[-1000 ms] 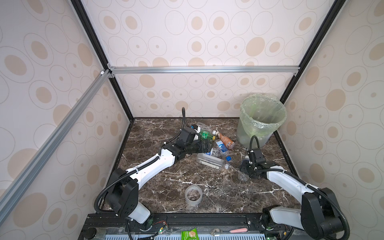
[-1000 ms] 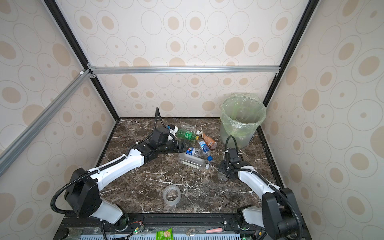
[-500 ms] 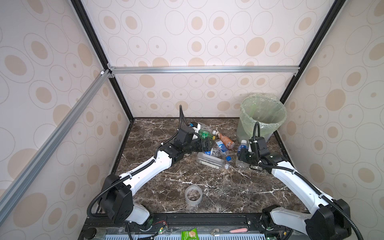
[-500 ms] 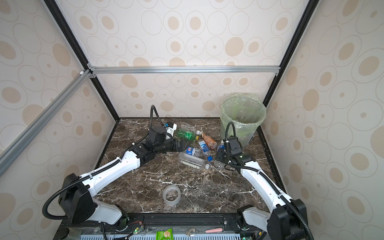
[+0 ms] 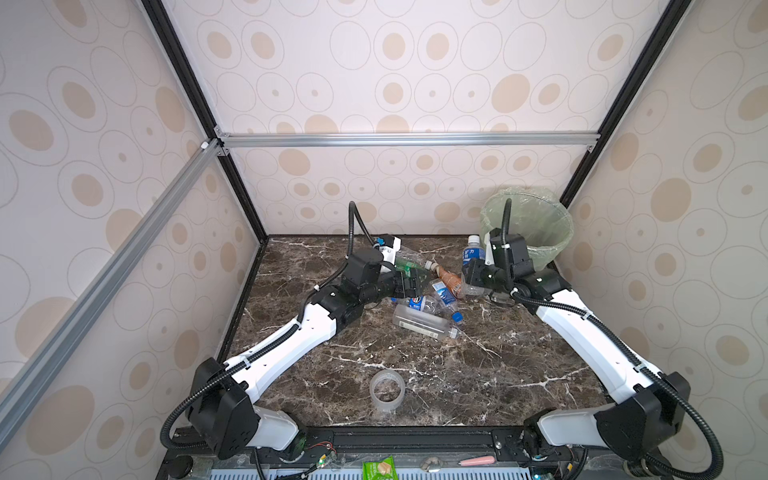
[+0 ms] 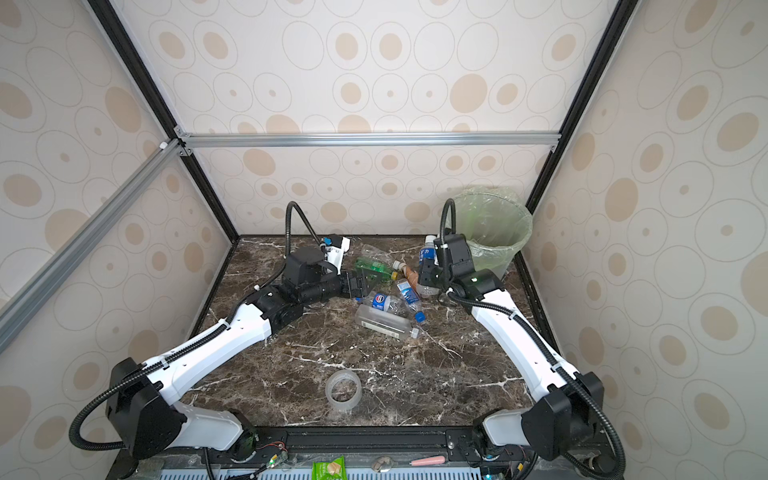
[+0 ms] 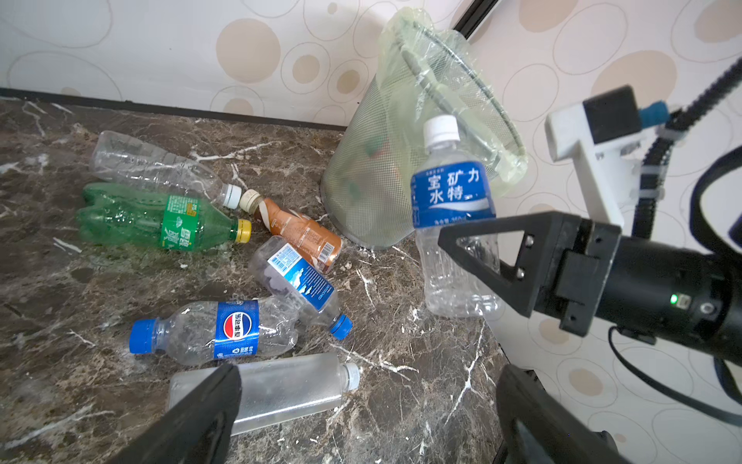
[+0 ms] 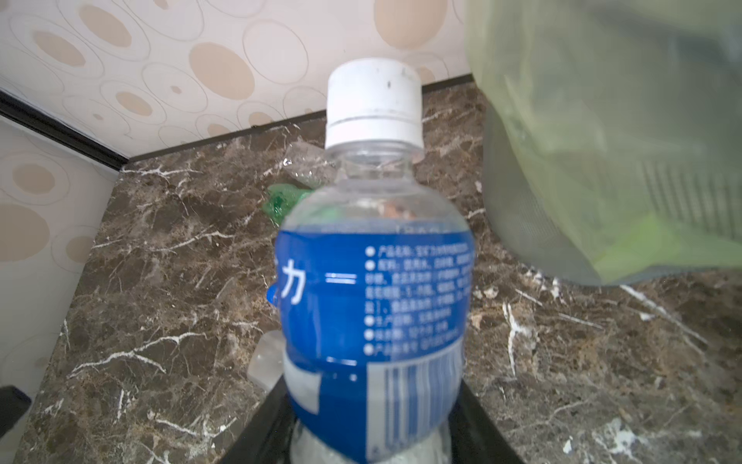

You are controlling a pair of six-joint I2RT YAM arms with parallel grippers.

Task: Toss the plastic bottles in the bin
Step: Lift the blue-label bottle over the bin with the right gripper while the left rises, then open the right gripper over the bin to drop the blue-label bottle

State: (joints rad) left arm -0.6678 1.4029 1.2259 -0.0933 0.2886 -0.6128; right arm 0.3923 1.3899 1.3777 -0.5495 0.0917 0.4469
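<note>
Held btl barcode: R wrist only

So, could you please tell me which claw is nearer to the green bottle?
Left. The left claw sits open beside the green bottle; the right claw, gripping a blue-labelled bottle, is farther off by the bin.

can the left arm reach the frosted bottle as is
Probably yes: the left gripper is open, and the frosted bottle lies uncovered on the table just ahead of it.

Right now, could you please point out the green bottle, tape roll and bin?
green bottle [image 7: 178,223]: left wrist view, label.
tape roll [image 5: 386,405]: in a top view, wall.
bin [image 7: 361,189]: left wrist view, mesh wall.
</note>
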